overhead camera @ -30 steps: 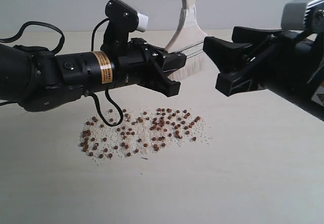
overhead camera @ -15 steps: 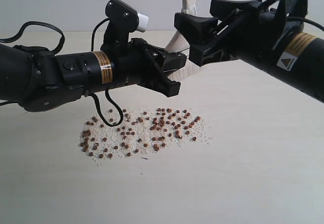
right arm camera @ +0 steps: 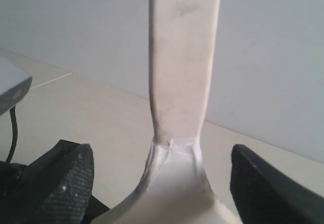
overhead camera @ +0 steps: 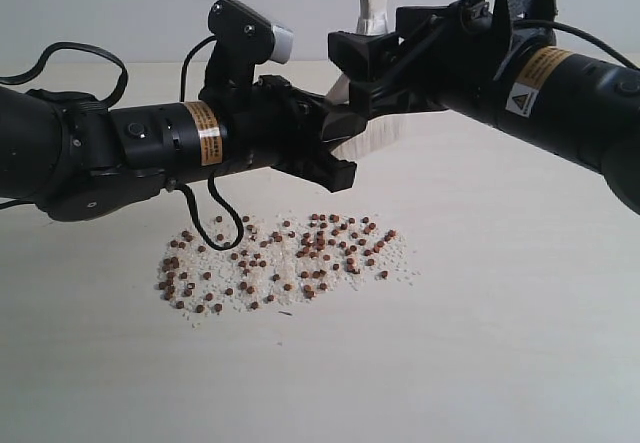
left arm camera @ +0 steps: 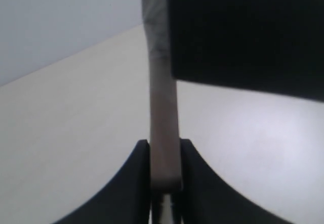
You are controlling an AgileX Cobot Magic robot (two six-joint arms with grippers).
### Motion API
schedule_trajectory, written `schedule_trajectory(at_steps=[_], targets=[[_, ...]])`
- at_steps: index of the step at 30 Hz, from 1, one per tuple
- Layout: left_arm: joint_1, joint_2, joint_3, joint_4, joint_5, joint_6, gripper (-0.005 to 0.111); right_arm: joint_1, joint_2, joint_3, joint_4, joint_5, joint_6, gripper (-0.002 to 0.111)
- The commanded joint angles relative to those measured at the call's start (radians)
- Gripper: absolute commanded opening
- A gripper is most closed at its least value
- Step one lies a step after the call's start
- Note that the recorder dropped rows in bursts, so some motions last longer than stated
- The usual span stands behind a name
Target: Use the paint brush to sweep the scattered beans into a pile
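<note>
The beans [overhead camera: 285, 263] lie in a wide, loose patch at the lower centre of the exterior view, reddish-brown dots mixed with whitish crumbs on the pale surface [overhead camera: 500, 343], not gathered into any pile. Above and behind that patch, in the upper centre of the frame, the paint brush [overhead camera: 374, 3] stands upright with its handle up and its cream bristles down. You cannot tell from here whether the bristles touch the surface. Your left gripper [overhead camera: 338, 148] is clenched on the brush low down, and the left wrist view shows its two fingers [left arm camera: 139, 176] pressed against either side of the thin edge. Your right gripper [overhead camera: 352, 58] comes in from the upper right with its fingers [right arm camera: 63, 181] spread wide, one on each side of the handle and touching neither side. This looks like a handover or a second grasp on the handle, with no sweeping begun. Next you would likely close the right fingers squarely on the handle, then set the bristles down outside the patch and draw them inward. Watch that the two grippers, nearly touching, do not knock each other. A yellow label [overhead camera: 203, 131] rings the left arm, and a label with a warning triangle [overhead camera: 535, 71] sits on the right arm. The writing on both is too small to read.
</note>
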Motion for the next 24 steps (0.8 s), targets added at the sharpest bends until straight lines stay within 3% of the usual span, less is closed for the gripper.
schedule_trajectory(at_steps=[1, 24], targets=[[-0.003, -0.012, 0.000, -0.008, -0.010, 0.001, 0.000, 0.004, 0.004, -0.008, -0.004, -0.022, 0.001, 0.069], [-0.003, 0.015, 0.000, -0.008, -0.014, -0.004, 0.000, 0.004, 0.004, -0.008, 0.045, 0.022, -0.014, 0.068]])
